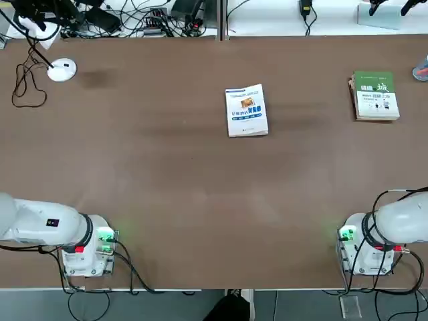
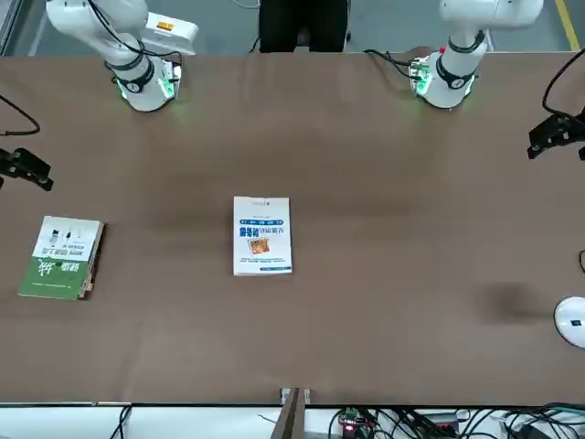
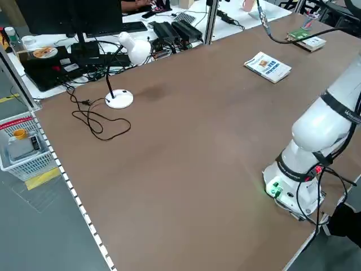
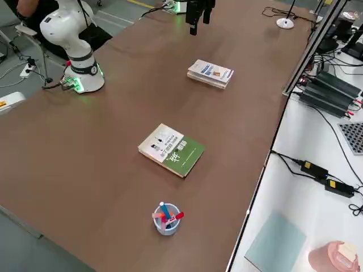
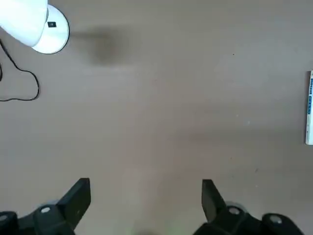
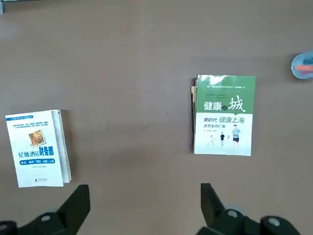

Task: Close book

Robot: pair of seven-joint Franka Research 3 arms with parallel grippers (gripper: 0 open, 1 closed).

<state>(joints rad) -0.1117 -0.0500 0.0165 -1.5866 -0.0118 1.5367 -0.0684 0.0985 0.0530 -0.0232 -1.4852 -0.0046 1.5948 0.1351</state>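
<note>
The book (image 1: 247,110) lies flat and shut near the middle of the table, with its white and light-blue cover and small orange picture facing up. It also shows in the front view (image 2: 262,235) and the right wrist view (image 6: 36,148). Only the book's edge (image 5: 309,107) reaches into the left wrist view. My left gripper (image 5: 145,200) hangs open high above bare tabletop on the left side. My right gripper (image 6: 145,205) is open too, high over the right side, between the two books. Neither gripper touches anything.
A green-and-white book (image 1: 375,95) lies shut at the far right. A cup of pens (image 4: 165,218) stands beyond it near the right edge. A white desk lamp (image 1: 61,69) with a trailing black cable stands at the far left.
</note>
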